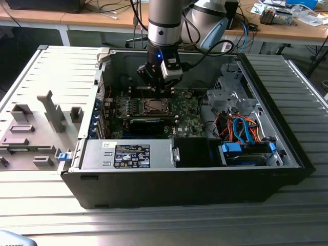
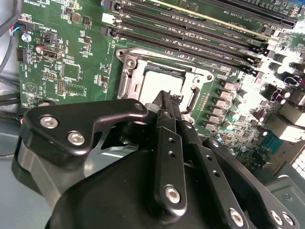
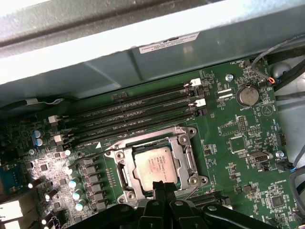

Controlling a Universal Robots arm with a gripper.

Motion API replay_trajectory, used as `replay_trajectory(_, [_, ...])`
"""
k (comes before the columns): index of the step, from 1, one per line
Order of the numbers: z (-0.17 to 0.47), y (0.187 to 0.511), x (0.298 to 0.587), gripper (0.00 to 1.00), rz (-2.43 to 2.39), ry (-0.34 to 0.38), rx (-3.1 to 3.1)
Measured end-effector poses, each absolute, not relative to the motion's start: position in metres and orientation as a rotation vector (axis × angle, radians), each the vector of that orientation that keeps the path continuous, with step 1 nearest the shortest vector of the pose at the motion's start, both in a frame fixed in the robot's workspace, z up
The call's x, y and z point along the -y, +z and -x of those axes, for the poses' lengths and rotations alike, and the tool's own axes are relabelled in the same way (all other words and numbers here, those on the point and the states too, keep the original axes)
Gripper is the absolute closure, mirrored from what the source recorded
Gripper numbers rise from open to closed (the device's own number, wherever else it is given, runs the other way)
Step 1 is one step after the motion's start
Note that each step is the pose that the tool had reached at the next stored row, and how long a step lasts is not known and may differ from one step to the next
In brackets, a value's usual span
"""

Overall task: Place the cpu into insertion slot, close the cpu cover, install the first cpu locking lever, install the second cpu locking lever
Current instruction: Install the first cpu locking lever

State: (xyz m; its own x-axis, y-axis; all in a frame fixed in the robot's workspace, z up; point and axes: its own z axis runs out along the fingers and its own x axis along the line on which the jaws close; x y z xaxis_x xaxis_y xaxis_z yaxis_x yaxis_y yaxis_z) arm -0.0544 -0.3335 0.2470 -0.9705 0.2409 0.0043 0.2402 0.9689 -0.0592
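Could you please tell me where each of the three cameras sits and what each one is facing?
Exterior view: off the arm, looking down into the open computer case; the arm and gripper hang above the motherboard.
First wrist view: on the arm, facing the cpu in the insertion slot; fingertips show.
Second wrist view: on the arm, gripper linkage in front.
Both wrist views share the cpu.
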Motion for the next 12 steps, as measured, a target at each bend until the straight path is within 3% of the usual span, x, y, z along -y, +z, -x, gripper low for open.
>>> replay_trajectory(12, [0.0544, 0.2469, 0.3335, 0.89, 0.369, 0.091, 3.107])
